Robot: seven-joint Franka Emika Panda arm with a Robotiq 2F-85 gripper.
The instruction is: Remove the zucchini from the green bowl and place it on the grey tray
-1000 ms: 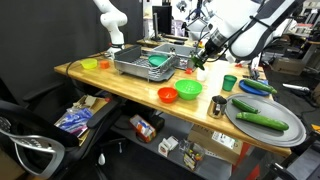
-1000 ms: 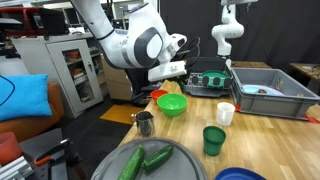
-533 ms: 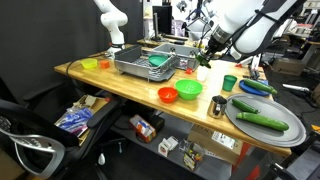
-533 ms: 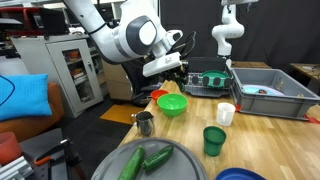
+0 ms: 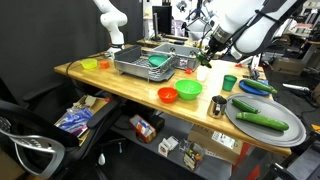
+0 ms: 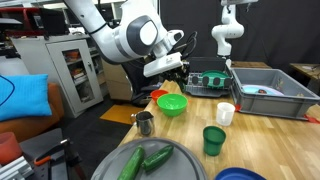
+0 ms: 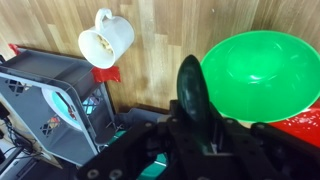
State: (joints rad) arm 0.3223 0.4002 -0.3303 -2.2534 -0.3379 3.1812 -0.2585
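Observation:
The green bowl [image 7: 262,68] looks empty in the wrist view. It also shows in both exterior views [image 5: 189,89] [image 6: 172,103]. My gripper [image 7: 192,120] is shut on a dark green zucchini [image 7: 190,82] that stands up between the jaws. The gripper hovers above the bowl in both exterior views [image 5: 207,54] [image 6: 165,67]. The grey tray [image 5: 287,132] [image 6: 180,172] lies at the table's end, apart from the gripper. Two other zucchinis [image 5: 262,120] [image 6: 157,156] lie on it.
An orange-red bowl [image 5: 168,94] sits beside the green bowl. A green cup [image 6: 214,140], a white mug [image 7: 105,40] and a metal cup [image 6: 145,123] stand between bowl and tray. A grey wire rack [image 5: 146,62] is further back. A blue plate [image 6: 240,175] is near the tray.
One second ago the gripper was lower, closer to the green bowl. It rose a little with the zucchini and has held still for the last half second.

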